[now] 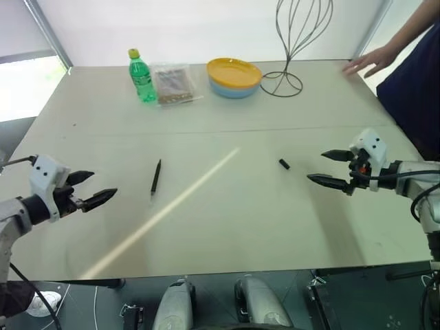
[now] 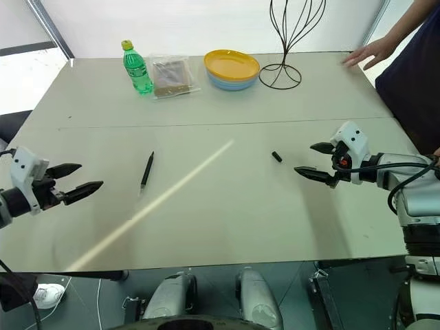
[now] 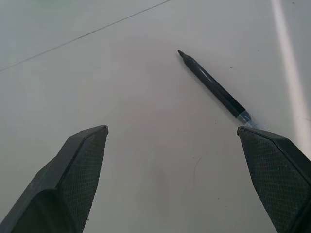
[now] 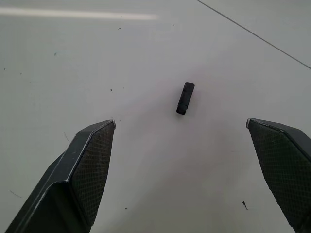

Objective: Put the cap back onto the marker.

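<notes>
Head views: two eyes are looking from above, forward and down, over the whole table (image 1: 227, 227).
Left wrist view: it is looking close along the left gripper (image 3: 172, 145) at the marker (image 3: 214, 87).
Right wrist view: it is looking close along the right gripper (image 4: 180, 141) at the cap (image 4: 184, 98).
Shared: both head views are showing the same table, marker and cap.

Each arm ends in a white angular wrist housing with small dark screw dots, carrying two black, tapered, pointed fingers whose inner pads are cross-hatched. The right gripper (image 1: 328, 168) has red accents and black cables looping along a grey forearm; the left gripper (image 1: 93, 189) has a grey forearm and a thin black cable.
</notes>
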